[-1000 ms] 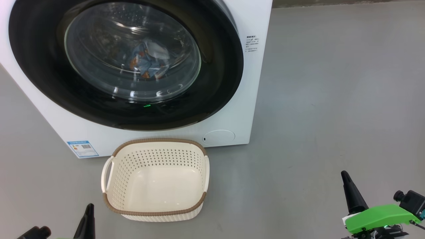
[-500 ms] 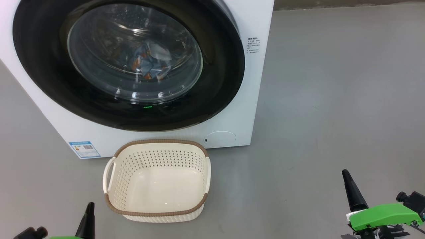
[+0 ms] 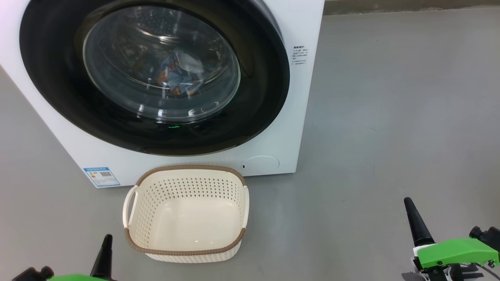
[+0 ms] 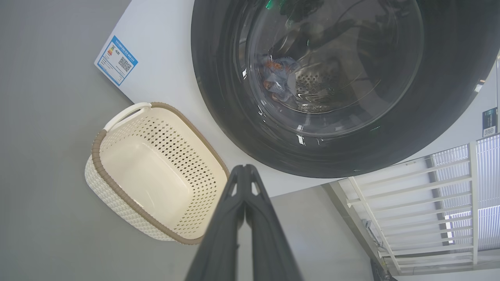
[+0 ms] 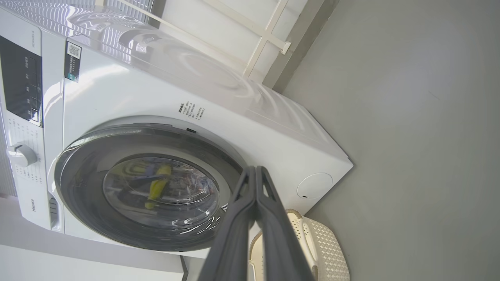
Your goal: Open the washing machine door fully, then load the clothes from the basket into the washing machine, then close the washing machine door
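The washing machine (image 3: 297, 117) stands ahead with its round black-rimmed door (image 3: 258, 97) closed flat against the front. Through the glass porthole I see the light blue and orange clothes (image 3: 177, 76) lying inside the drum; the same clothes (image 4: 279, 76) show in the left wrist view. The cream basket (image 3: 185, 212) sits empty on the floor before the machine. My left gripper (image 3: 106, 244) rests low at the lower left, shut, holding nothing. My right gripper (image 3: 410, 207) is at the lower right, shut and empty, far from the door (image 5: 78, 195).
Grey floor (image 3: 390, 117) spreads wide to the right of the machine. A blue label sticker (image 3: 100, 176) sits at the machine's lower left corner. A white railing (image 4: 422, 203) stands beside the machine. The control panel and dial (image 5: 19, 154) are on the machine's front.
The whole head view has shifted slightly down and right, so the camera moved. Machine and basket keep their places relative to one another; both grippers have turned and risen slightly.
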`<state>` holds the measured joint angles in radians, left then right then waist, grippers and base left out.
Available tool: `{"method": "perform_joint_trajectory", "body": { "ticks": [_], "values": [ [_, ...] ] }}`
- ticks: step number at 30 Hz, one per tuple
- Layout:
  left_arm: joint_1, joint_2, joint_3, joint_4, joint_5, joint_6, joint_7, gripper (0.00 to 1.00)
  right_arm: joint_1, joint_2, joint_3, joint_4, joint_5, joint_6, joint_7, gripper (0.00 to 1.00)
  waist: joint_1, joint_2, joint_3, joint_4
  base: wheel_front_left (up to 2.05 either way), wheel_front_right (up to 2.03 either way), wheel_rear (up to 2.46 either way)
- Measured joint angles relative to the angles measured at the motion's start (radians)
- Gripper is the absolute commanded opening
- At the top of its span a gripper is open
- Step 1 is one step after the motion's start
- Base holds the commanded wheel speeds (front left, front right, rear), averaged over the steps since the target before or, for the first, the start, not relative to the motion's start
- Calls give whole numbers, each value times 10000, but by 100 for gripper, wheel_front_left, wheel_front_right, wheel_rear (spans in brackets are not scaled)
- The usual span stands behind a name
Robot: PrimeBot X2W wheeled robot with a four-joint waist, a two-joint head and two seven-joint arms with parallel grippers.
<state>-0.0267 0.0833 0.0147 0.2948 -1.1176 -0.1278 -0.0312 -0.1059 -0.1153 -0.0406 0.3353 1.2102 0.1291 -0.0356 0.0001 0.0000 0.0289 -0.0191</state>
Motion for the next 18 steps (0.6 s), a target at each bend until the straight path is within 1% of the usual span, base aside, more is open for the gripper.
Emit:
{"method": "perform_joint_trajectory", "body": {
  "ticks": [18],
  "values": [
    [-84, -165, 240, -75, -1770, 0, 500, 0, 6, 236, -336, -217, 1486, 0, 533, 0, 0, 0, -95, 70, 0, 0, 0]
  ]
}}
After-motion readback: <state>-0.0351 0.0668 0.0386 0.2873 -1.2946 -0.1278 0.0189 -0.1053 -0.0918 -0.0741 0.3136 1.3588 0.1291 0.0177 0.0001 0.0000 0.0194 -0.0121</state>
